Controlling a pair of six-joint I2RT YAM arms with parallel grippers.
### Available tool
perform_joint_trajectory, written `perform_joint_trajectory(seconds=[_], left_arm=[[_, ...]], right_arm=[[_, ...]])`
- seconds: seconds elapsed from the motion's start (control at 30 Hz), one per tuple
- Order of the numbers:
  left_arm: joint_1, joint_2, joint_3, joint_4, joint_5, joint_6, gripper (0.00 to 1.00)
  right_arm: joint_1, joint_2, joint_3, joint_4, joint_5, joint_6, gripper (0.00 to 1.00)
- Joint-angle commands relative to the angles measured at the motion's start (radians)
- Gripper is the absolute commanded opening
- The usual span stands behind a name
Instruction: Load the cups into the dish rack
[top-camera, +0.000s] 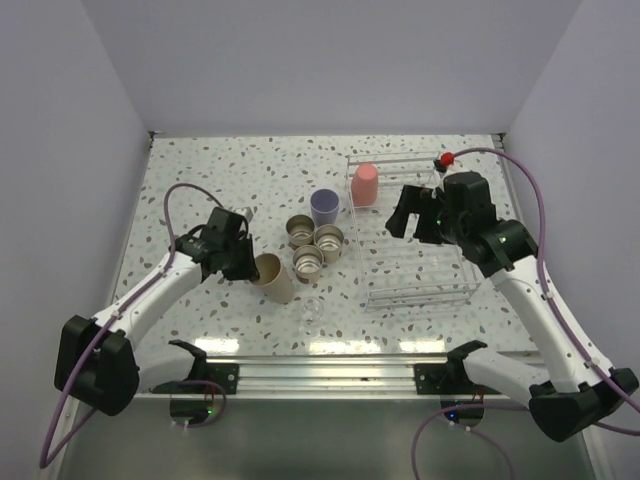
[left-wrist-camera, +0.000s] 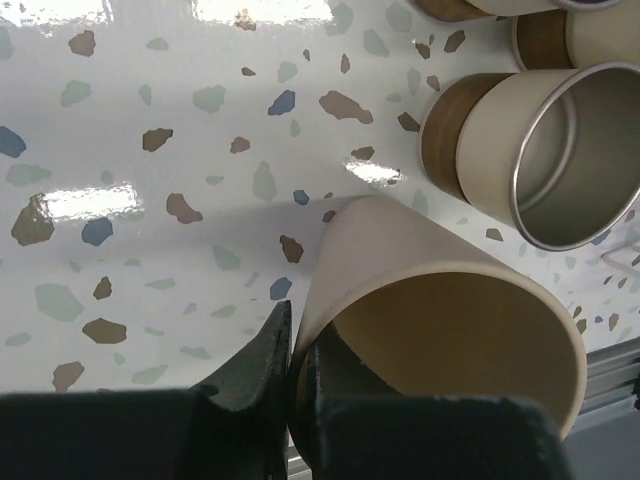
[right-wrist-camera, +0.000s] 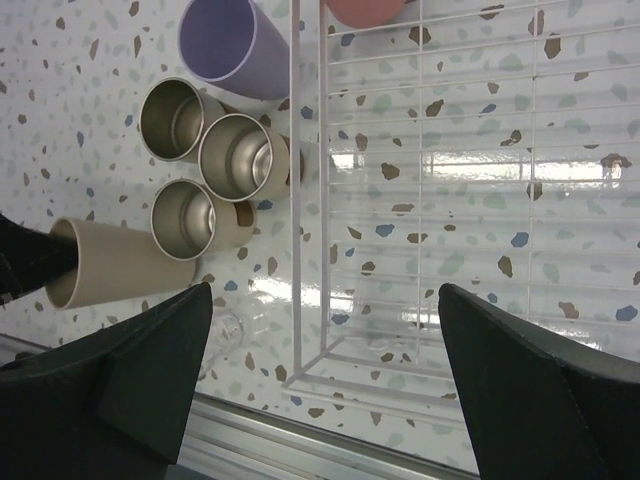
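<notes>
The left gripper (left-wrist-camera: 292, 352) has its jaws clenched on the rim of the tall tan cup (top-camera: 273, 277), one finger inside the mouth and one outside. That pinch suits a thin wall and holds the cup tilted low over the desk (top-camera: 220, 170), well apart from the rack. Just right of it the three short metal-lined beige cups (top-camera: 315, 246) cluster together, with the lavender cup (top-camera: 325, 206) behind them, all outside the rack. Only the pink cup (top-camera: 365, 184) stands inside the clear dish rack (top-camera: 415, 298), in its far left corner, while the right gripper (top-camera: 408, 218) hovers over the rack with jaws released and empty.
</notes>
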Motion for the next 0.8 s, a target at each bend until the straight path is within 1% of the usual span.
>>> perform_joint_trajectory(seconds=[0.0,0.1,0.2,0.27,0.3,0.37,0.4,0.47,0.5,0.53,0.63,0.73,0.77], left_arm=[[-0.006,0.036,0.026,0.052,0.0,0.043,0.0],[-0.006,0.059,0.058,0.034,-0.013,0.059,0.0],[-0.005,0.05,0.122,-0.012,-0.062,0.081,0.0],[-0.005,0.041,0.193,-0.05,-0.091,0.099,0.0],[-0.005,0.041,0.258,-0.084,-0.123,0.11,0.0],[-0.005,0.039,0.331,-0.122,-0.143,0.118,0.0],[-0.003,0.036,0.396,-0.148,-0.152,0.125,0.0],[0.002,0.027,0.461,-0.159,-0.154,0.13,0.0],[0.005,0.025,0.521,-0.162,-0.139,0.13,0.0],[0.014,0.021,0.549,-0.158,-0.123,0.132,0.0],[0.025,0.011,0.624,-0.097,-0.05,0.11,0.0],[0.029,-0.021,0.62,0.027,0.016,0.047,0.0],[0.031,-0.034,0.606,0.07,0.033,0.029,0.0]], right_arm=[[0.001,-0.048,0.011,-0.021,-0.006,0.001,0.98],[0.002,-0.066,0.003,-0.025,-0.006,0.021,0.98],[0.001,-0.082,0.003,-0.021,-0.015,0.027,0.98],[0.001,-0.082,0.008,-0.007,-0.043,0.029,0.98],[0.002,-0.08,0.014,0.008,-0.077,0.029,0.98],[0.002,-0.068,0.028,0.028,-0.11,0.033,0.98],[0.002,-0.062,0.04,0.053,-0.132,0.039,0.98],[0.002,-0.046,0.057,0.082,-0.193,0.049,0.98],[0.002,-0.04,0.069,0.12,-0.216,0.064,0.98],[0.001,-0.037,0.075,0.143,-0.268,0.072,0.98],[0.001,-0.007,0.088,0.223,-0.334,0.151,0.98],[0.001,0.04,0.114,0.258,-0.4,0.265,0.98],[0.002,0.047,0.117,0.274,-0.448,0.294,0.98]])
